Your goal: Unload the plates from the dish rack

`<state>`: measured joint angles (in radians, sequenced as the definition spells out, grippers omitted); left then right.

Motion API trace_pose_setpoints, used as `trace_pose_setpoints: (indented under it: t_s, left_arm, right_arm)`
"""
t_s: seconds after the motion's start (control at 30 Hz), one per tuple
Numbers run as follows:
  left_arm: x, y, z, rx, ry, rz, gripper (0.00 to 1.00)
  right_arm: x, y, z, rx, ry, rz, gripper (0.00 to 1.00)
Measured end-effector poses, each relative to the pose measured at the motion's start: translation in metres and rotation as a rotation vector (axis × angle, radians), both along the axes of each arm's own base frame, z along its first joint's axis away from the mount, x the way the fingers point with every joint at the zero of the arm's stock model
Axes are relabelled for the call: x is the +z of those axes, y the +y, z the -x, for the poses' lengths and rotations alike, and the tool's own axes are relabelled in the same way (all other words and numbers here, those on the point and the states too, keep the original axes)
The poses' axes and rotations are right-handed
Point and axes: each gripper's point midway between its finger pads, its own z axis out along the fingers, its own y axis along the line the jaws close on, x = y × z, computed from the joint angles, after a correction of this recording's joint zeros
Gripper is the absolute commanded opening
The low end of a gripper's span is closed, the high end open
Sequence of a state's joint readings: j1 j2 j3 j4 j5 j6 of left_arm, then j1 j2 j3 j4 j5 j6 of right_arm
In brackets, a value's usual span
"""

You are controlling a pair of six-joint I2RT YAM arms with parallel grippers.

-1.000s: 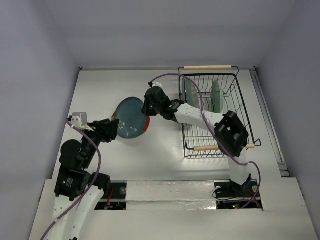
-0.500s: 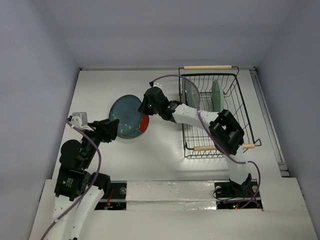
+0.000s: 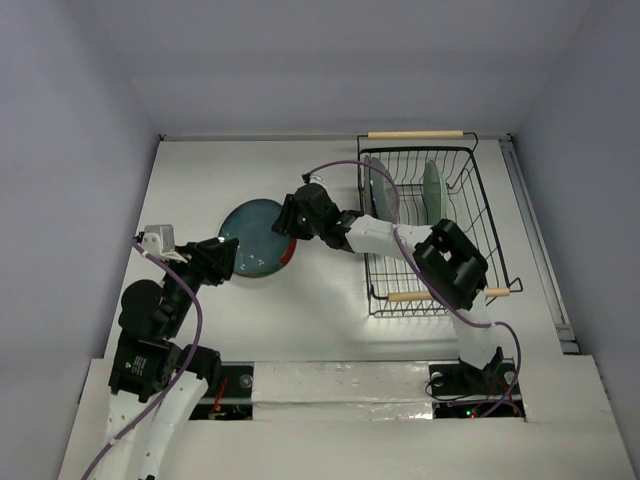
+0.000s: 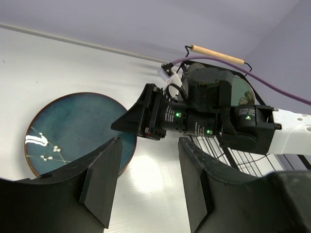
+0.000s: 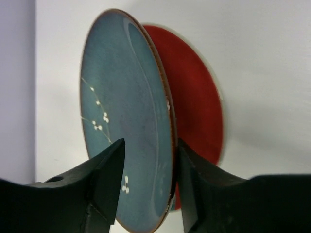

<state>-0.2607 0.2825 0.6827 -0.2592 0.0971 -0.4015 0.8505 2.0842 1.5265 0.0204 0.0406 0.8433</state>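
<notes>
A dark teal plate [image 3: 250,238] with small white flowers lies on a red plate [image 3: 289,250] on the table left of the dish rack [image 3: 489,215]. My right gripper [image 3: 283,222] is at the teal plate's right edge. In the right wrist view its open jaws [image 5: 149,143] straddle the teal plate's rim [image 5: 126,121], with the red plate [image 5: 194,111] behind. My left gripper [image 3: 225,258] is open and empty by the plate's near-left edge [image 4: 73,126]. Two pale plates [image 3: 380,185] [image 3: 432,190] stand in the rack.
The rack has wooden handles at its far end [image 3: 415,134] and near end [image 3: 445,294]. A purple cable [image 3: 340,155] loops over the right arm near the rack's left wall. Walls enclose the table on the left, back and right.
My right gripper has lowered the teal plate down and left until it lies almost flat over the red plate. The left arm has not moved.
</notes>
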Motion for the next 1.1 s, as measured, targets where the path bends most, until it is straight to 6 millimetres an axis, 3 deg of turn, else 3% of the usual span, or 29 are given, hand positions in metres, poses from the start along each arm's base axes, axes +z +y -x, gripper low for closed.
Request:
trace_pose_setpoints:
  t_s: [0.17, 0.33, 0.5, 0.7, 0.8, 0.87, 0.9, 0.93, 1.0, 1.1]
  left_arm:
    - [0.001, 0.000, 0.001, 0.000, -0.006, 0.002, 0.47]
    - [0.001, 0.000, 0.001, 0.000, -0.007, 0.002, 0.47]
    - [0.003, 0.001, 0.002, 0.000, -0.013, 0.003, 0.47]
    - [0.004, 0.001, 0.003, 0.000, -0.018, 0.005, 0.47]
    - [0.004, 0.001, 0.003, 0.000, -0.018, 0.005, 0.47]
    - [0.004, 0.001, 0.003, 0.000, -0.018, 0.005, 0.47]
    - [0.004, 0.001, 0.003, 0.000, -0.018, 0.005, 0.47]
    - [0.004, 0.001, 0.003, 0.000, -0.018, 0.005, 0.47]
    - [0.004, 0.001, 0.003, 0.000, -0.018, 0.005, 0.47]
    - [0.004, 0.001, 0.003, 0.000, -0.018, 0.005, 0.43]
  right_arm:
    - [-0.019, -0.010, 0.005, 0.002, 0.019, 0.054, 0.64]
    - [-0.023, -0.015, 0.005, 0.008, -0.001, 0.099, 0.81]
    - [-0.032, -0.028, 0.004, 0.007, -0.014, 0.195, 0.89]
    - [-0.017, -0.038, -0.010, -0.006, -0.083, 0.289, 0.93]
    - [-0.012, -0.045, -0.009, 0.003, -0.107, 0.336, 0.85]
    - [-0.003, -0.051, -0.006, 0.023, -0.128, 0.368, 0.41]
    - [0.005, -0.054, -0.004, 0.026, -0.141, 0.375, 0.09]
    - [0.019, -0.056, -0.002, 0.028, -0.163, 0.369, 0.00]
    - [0.057, -0.068, 0.003, 0.012, -0.230, 0.357, 0.00]
    - [0.135, -0.103, 0.009, -0.070, -0.370, 0.320, 0.00]
